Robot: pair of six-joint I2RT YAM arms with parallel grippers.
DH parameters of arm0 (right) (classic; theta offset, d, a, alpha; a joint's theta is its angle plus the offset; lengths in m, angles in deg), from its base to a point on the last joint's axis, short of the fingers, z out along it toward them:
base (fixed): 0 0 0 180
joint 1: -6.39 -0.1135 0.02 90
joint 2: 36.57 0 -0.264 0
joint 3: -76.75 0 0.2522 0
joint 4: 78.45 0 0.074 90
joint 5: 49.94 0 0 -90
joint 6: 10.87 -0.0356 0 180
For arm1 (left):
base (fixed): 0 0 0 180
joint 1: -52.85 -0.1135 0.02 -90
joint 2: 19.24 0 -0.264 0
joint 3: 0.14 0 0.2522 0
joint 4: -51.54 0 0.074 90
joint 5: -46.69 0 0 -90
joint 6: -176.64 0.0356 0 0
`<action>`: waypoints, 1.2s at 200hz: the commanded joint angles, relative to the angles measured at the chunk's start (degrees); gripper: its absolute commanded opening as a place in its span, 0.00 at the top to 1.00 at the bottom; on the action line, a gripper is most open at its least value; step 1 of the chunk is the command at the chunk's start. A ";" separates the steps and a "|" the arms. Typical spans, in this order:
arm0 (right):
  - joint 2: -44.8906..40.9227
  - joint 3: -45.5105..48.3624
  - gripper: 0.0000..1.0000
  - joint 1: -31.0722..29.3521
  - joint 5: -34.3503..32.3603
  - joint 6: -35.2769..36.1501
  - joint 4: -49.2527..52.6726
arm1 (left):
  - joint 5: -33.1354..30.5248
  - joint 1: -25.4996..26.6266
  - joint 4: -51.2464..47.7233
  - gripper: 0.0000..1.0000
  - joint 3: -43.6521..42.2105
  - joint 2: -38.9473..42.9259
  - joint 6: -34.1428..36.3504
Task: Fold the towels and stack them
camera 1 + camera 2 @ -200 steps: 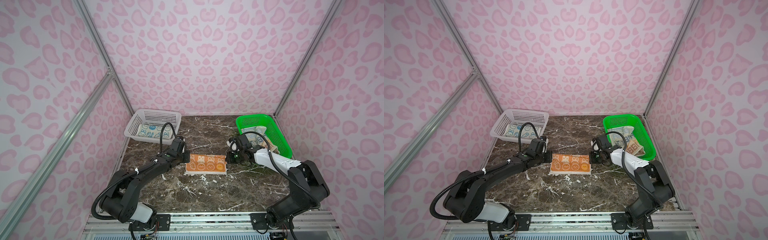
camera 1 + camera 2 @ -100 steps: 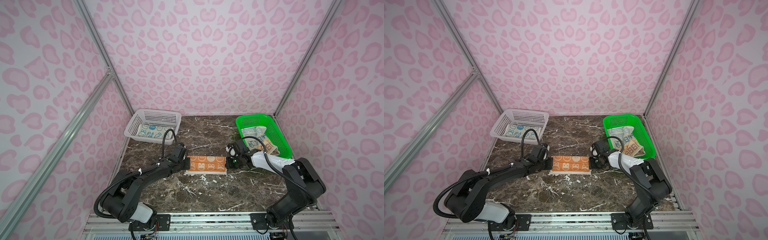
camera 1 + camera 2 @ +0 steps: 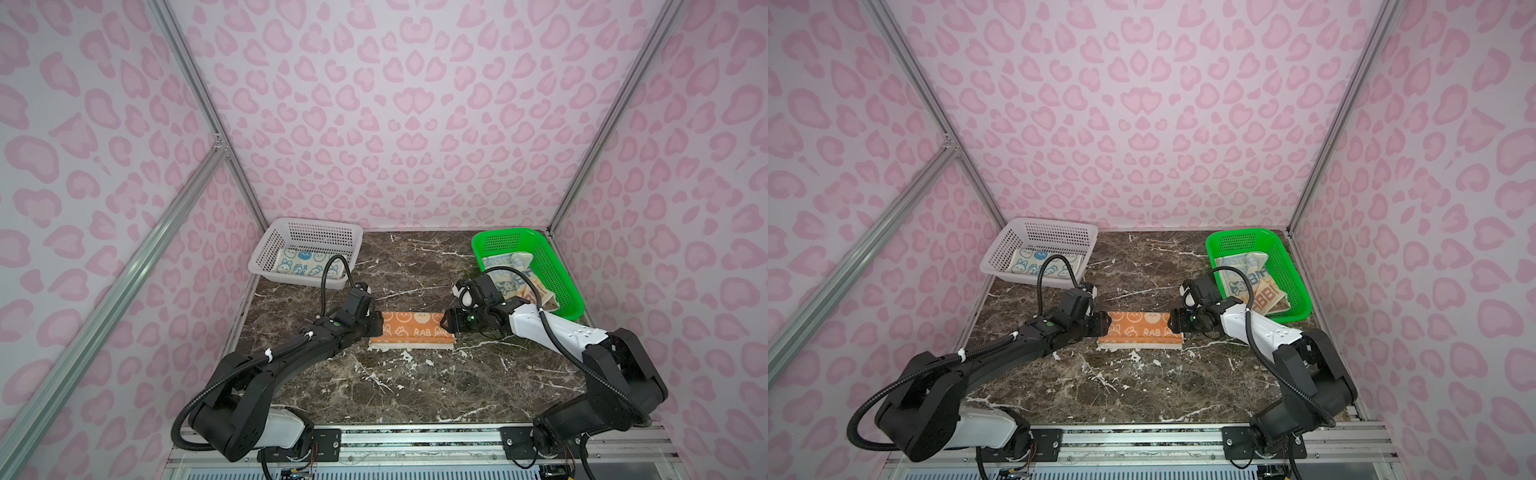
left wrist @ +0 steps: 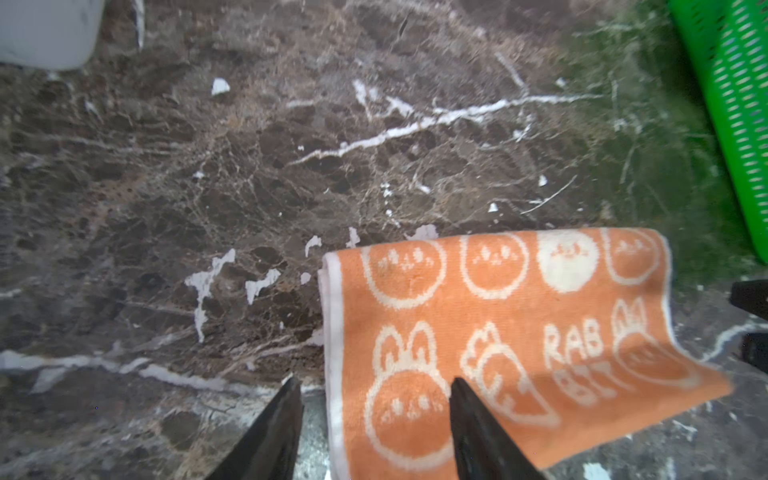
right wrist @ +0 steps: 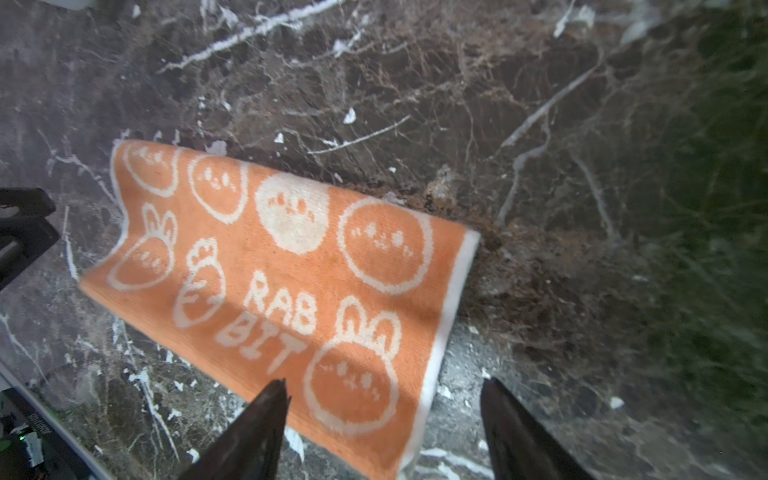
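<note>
Centre of table [image 3: 415,386]: orange towel [image 3: 411,330], folded to a long strip, layered edge toward robot base. L gripper [image 4: 374,380] sits at its left end, R gripper [image 5: 384,382] at its right end. Both have fingers spread wide, straddling the short edges, nothing pinched.

Step, as I judge it: half-fold looks done. Next prob. calls for a grip on both ends, then stacking on cream towel [image 3: 297,266] in white basket [image 3: 318,235]. Crumpled towels [image 3: 509,266] wait in green basket [image 3: 555,270].
</note>
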State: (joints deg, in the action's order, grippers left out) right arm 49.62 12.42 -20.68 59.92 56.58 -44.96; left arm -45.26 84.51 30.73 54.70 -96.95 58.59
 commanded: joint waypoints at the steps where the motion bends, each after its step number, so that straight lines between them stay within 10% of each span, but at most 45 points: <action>1: -1.81 0.09 0.13 -0.29 3.21 -2.64 -1.31 | 1.80 0.16 1.61 0.37 0.13 3.46 -2.54; 79: -0.56 7.78 0.01 -2.42 14.77 -12.45 -16.69 | 13.91 0.51 11.86 0.37 -5.25 -1.10 -12.80; 240: 2.88 2.76 0.01 -1.33 1.99 -2.11 -1.86 | 1.99 0.51 -11.03 0.34 6.26 -10.74 -2.75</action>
State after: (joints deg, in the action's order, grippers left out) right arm 50.86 15.81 -22.08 65.51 52.06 -50.08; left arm -39.62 85.17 25.33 58.54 -105.02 54.98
